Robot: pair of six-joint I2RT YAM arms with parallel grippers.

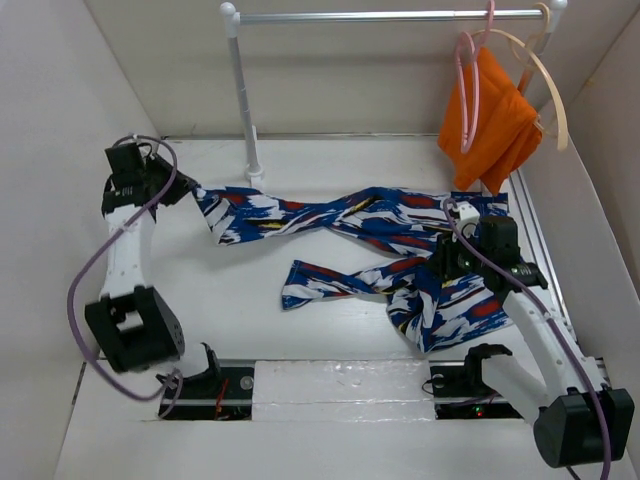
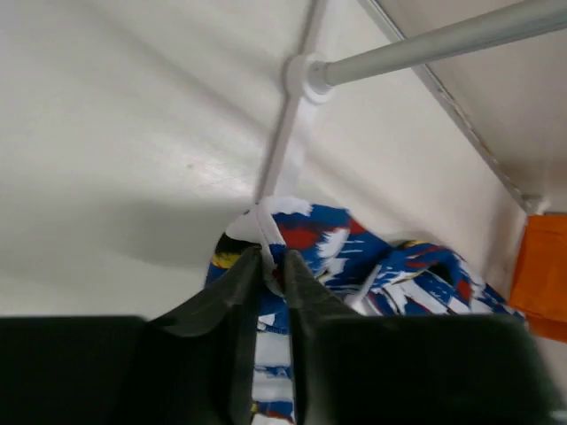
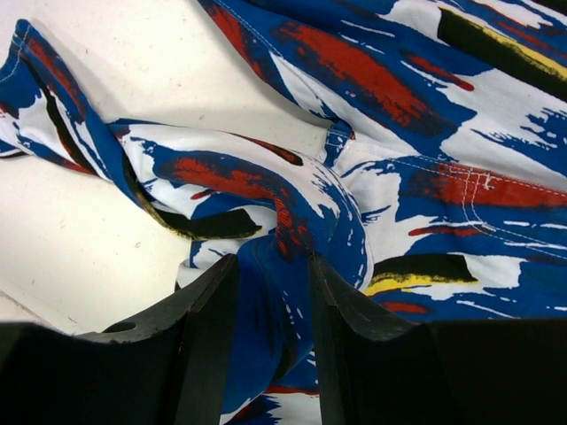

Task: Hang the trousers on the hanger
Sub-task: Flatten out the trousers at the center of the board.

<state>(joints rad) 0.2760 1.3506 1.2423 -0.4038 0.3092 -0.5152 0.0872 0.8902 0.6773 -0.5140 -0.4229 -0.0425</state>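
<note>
The blue patterned trousers [image 1: 340,215] lie twisted across the table, both legs running left from a bunched waist at the right. My left gripper [image 1: 188,192] is at the end of the upper leg, shut on its hem [image 2: 266,221]; in the left wrist view the gripper [image 2: 273,257] pinches the cloth [image 2: 390,266] between nearly closed fingers. My right gripper [image 1: 447,262] sits on the waist part. In the right wrist view, the gripper [image 3: 273,261] straddles a thick blue fold of the trousers [image 3: 425,106]. The pink hanger [image 1: 462,95] hangs from the rail at the back right, apart from both grippers.
A white rail [image 1: 380,16] on a post [image 1: 243,100] spans the back. A cream hanger [image 1: 556,100] carrying an orange cloth [image 1: 492,125] hangs beside the pink one. White walls close in both sides. A metal track [image 1: 535,250] runs along the right edge.
</note>
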